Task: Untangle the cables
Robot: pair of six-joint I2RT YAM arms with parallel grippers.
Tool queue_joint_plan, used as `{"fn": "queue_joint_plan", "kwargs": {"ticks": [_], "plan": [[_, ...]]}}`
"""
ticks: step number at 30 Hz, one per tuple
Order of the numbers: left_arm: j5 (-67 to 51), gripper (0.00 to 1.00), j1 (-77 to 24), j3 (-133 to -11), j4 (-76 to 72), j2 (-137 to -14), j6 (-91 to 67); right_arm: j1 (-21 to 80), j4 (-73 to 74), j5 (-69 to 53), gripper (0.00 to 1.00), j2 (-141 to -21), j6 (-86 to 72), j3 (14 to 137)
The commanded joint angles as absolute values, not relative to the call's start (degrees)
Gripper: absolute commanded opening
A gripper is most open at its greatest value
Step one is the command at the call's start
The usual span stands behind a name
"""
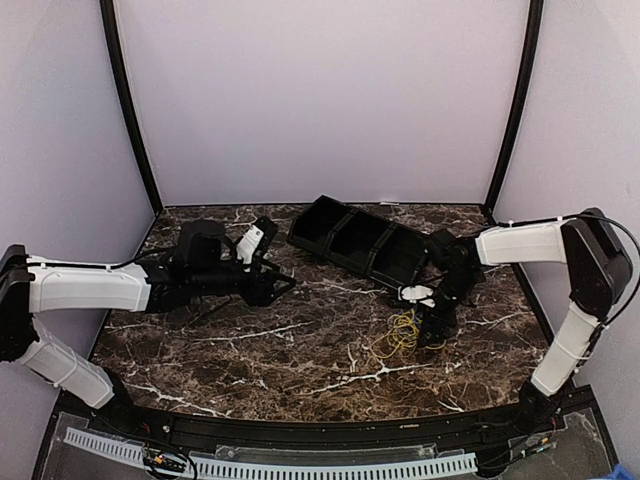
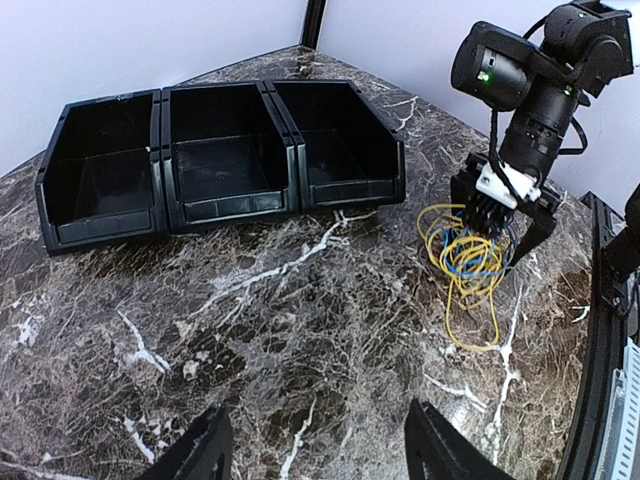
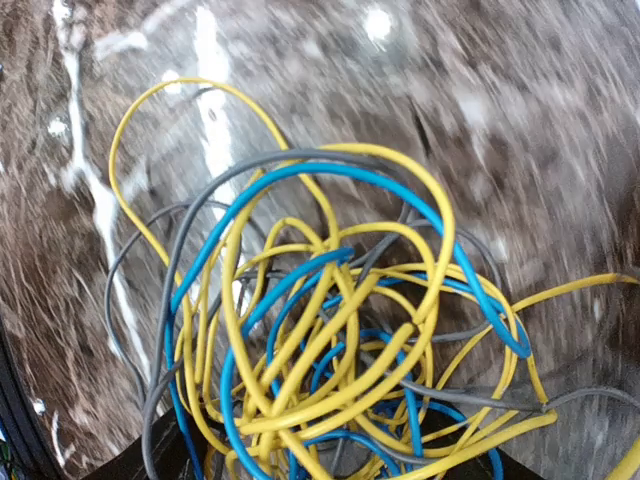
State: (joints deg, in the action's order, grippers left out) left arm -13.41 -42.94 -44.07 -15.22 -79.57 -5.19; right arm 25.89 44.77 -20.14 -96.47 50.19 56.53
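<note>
The cables (image 1: pixel 400 335) lie in one tangled heap on the marble table, right of centre. In the left wrist view yellow loops (image 2: pixel 470 300) spread out under a blue coil (image 2: pixel 468 256). Up close, the yellow cable (image 3: pixel 330 340) and the blue cable (image 3: pixel 300 180) are interwoven, with a thin grey wire (image 3: pixel 200 200) running through them. My right gripper (image 1: pixel 432 325) (image 2: pixel 500 235) points down onto the heap, open, its fingers straddling the wires, tips nearly hidden in its own view (image 3: pixel 330 470). My left gripper (image 1: pixel 280 285) (image 2: pixel 320 450) is open and empty over bare marble, well left of the heap.
A row of three joined black bins (image 1: pixel 360 240) (image 2: pixel 230 205) stands at the back centre, all empty. White walls close in the table, and a black rail (image 2: pixel 600 330) runs along its near edge.
</note>
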Motion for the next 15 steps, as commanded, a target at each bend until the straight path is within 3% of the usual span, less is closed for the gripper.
{"fn": "queue_joint_plan", "kwargs": {"ticks": [1, 8, 12, 15], "plan": [[-10.5, 0.62, -43.1, -41.8, -16.0, -75.7, -6.2, 37.4, 46.0, -24.4, 0.69, -102.9, 49.8, 63.6], [-8.1, 0.62, -43.1, -39.6, -14.5, -71.9, -8.5, 47.7, 45.9, -33.5, 0.65, -111.8, 46.7, 80.7], [-8.3, 0.62, -43.1, -38.1, -13.4, -68.5, -9.9, 47.5, 46.0, -35.3, 0.80, -109.9, 45.6, 83.0], [-10.1, 0.62, -43.1, -36.6, -13.9, -67.6, -9.7, 47.3, 46.2, -34.3, 0.86, -106.2, 46.0, 79.5]]}}
